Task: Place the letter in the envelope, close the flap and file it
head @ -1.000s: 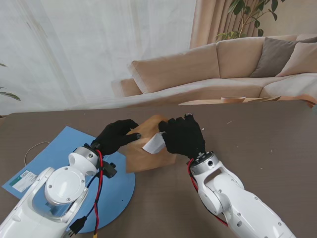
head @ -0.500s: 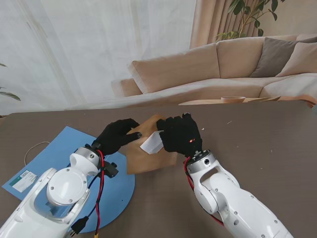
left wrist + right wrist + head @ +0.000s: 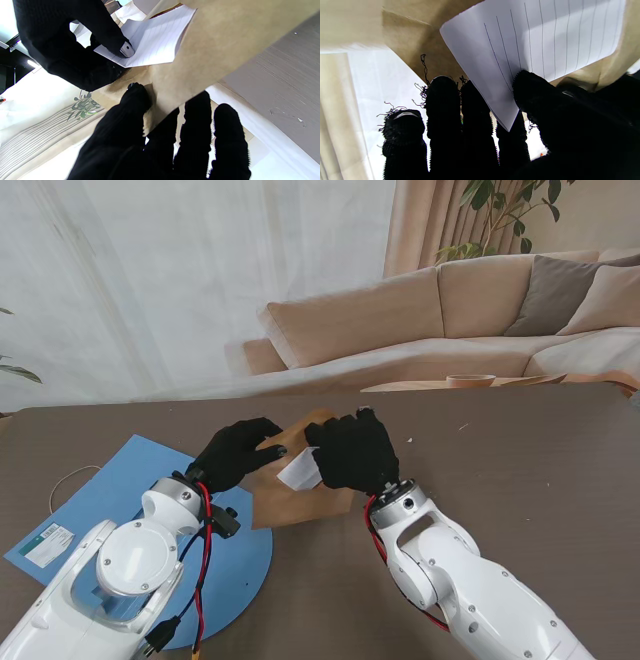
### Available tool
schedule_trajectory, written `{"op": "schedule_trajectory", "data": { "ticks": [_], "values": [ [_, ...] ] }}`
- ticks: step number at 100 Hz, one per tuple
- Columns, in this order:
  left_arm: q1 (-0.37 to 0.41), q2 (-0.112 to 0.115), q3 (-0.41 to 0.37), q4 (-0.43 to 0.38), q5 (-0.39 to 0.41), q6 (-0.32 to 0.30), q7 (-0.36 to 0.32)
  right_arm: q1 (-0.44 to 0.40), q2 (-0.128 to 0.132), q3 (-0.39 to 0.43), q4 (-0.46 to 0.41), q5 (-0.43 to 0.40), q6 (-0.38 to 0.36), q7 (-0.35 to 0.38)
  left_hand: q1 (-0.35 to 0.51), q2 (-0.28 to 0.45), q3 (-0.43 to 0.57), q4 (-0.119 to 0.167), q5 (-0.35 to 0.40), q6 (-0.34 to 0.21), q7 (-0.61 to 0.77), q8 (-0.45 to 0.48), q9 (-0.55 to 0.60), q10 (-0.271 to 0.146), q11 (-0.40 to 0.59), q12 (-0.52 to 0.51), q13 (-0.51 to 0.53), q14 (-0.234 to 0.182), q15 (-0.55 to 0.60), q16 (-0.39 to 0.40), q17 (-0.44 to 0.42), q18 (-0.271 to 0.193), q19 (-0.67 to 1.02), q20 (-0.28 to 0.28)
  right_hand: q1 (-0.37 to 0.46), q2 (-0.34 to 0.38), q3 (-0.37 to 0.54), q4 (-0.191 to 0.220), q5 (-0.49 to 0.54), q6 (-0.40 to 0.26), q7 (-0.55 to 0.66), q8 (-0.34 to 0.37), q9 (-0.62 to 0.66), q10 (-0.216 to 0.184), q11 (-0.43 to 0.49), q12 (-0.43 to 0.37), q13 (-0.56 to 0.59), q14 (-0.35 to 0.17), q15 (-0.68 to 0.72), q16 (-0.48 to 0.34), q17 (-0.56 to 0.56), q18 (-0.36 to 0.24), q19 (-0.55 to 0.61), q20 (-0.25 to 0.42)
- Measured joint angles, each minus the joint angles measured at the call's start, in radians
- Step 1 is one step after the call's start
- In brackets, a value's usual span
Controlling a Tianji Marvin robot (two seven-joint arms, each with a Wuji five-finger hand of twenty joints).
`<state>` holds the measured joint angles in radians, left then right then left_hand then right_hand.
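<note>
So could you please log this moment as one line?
left hand: shut on envelope | right hand: shut on letter | letter: partly in envelope

A home living room is showing here: a beige sofa (image 3: 420,320) with cushions (image 3: 560,292) is sitting behind the bench (image 3: 540,450), sheer curtains (image 3: 190,280) are hanging, a houseplant (image 3: 500,215) is standing in the corner.

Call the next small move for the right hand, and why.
Probably slide the letter further into the envelope. The right hand pinches the lined sheet, and much of it shows outside the brown paper. The left hand grips the envelope's edge, thumb on one face and fingers on the other, steadying it.
</note>
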<state>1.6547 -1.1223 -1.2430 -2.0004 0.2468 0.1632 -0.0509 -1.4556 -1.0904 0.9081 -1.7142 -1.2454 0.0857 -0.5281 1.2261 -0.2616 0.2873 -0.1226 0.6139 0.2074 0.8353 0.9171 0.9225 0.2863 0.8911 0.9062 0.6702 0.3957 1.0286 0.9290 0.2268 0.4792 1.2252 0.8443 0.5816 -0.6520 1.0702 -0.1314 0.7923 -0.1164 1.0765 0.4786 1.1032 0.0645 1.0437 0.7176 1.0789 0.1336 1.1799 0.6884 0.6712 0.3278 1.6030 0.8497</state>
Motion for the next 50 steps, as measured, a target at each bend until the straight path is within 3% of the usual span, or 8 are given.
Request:
{"op": "schedule_trajectory", "data": {
  "ticks": [30,50],
  "values": [
    [0.011,-0.002,-0.009,0.000,-0.009,-0.027,0.011,-0.033,-0.005,0.022,-0.044,0.014,0.085,0.042,0.000,0.000,0.000,0.000,-0.007,0.000,0.011,0.001,-0.003,0.000,0.001,0.000,0.000,0.000,0.000,0.000,-0.008,0.000,0.000,0.000,-0.005,-0.015,0.003,-0.003,0.025,0.000,-0.001,-0.001,0.033,-0.003,0.012,0.013,0.028,0.000,0.022,0.011,0.022,0.002,0.025,0.005],
    [0.020,-0.004,-0.009,0.000,-0.010,-0.041,0.025,-0.027,-0.007,0.012,-0.042,0.018,0.097,0.040,0.000,0.000,0.000,0.000,-0.008,0.000,0.011,0.001,-0.003,0.000,0.002,0.000,0.000,0.000,0.000,0.001,-0.009,0.000,0.000,0.000,-0.005,-0.017,0.012,-0.003,0.026,0.000,-0.001,-0.002,0.038,-0.004,0.012,0.021,0.038,0.000,0.032,0.012,0.040,0.008,0.035,0.005]
  ]
}}
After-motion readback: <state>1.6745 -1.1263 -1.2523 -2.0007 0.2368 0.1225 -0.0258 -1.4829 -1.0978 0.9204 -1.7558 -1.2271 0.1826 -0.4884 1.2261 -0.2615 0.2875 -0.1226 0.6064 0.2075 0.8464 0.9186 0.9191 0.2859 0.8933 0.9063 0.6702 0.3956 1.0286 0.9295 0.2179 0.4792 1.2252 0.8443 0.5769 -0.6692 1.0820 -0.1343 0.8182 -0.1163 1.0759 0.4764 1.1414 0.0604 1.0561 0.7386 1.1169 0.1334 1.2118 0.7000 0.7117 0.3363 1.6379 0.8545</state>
